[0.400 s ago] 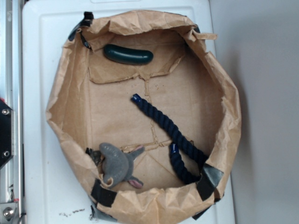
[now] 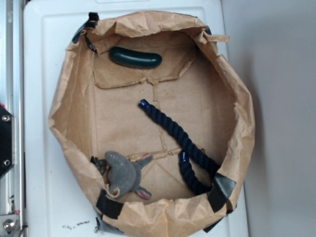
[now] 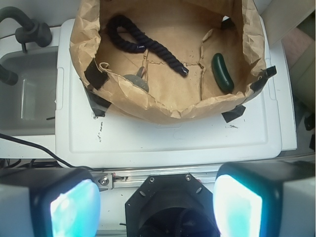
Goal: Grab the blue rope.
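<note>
Blue rope point(image 2: 178, 137): lying loose on the floor of a brown paper basin point(image 2: 64, 106), bent into a hook, one shiny taped end near the middle of the floor, long run slanting toward the basin's wall, then curling back to a second taped end on the floor, well in from the rim. Dark green cucumber-shaped object point(image 2: 135, 57) resting against the opposite wall, well apart from the rope. Grey stuffed toy point(image 2: 124, 174) near the rope's curled end, not touching it. Basin sitting on a white tray point(image 2: 44, 39). From the wrist view: gripper point(image 3: 157, 197) spread wide, two pale blue-lit fingers point(image 3: 74, 207) far apart at the bottom corners, nothing between them, holding nothing, positioned back off the tray's edge and well apart from the rope point(image 3: 143, 42) inside the basin point(image 3: 163, 111).
</note>
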`<action>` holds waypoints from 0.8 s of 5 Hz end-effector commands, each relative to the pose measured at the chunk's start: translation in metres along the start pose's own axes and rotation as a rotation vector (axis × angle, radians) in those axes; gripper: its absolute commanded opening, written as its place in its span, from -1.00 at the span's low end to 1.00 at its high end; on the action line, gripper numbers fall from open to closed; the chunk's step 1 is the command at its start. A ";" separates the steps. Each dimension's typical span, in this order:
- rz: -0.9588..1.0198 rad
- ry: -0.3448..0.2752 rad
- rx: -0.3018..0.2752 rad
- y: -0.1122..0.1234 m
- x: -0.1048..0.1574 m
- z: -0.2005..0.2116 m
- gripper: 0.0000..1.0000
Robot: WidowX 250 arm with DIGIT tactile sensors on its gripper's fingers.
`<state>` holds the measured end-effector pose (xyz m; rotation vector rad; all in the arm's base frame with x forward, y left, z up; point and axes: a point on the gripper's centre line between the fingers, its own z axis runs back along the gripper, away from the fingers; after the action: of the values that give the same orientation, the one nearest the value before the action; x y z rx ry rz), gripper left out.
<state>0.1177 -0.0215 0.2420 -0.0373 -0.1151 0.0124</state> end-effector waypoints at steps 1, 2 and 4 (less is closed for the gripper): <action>0.049 -0.029 0.009 -0.010 0.012 -0.004 1.00; 0.039 -0.040 0.031 -0.012 0.027 -0.010 1.00; 0.072 -0.046 0.057 -0.001 0.087 -0.025 1.00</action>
<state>0.2035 -0.0260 0.2148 0.0197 -0.1085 0.0661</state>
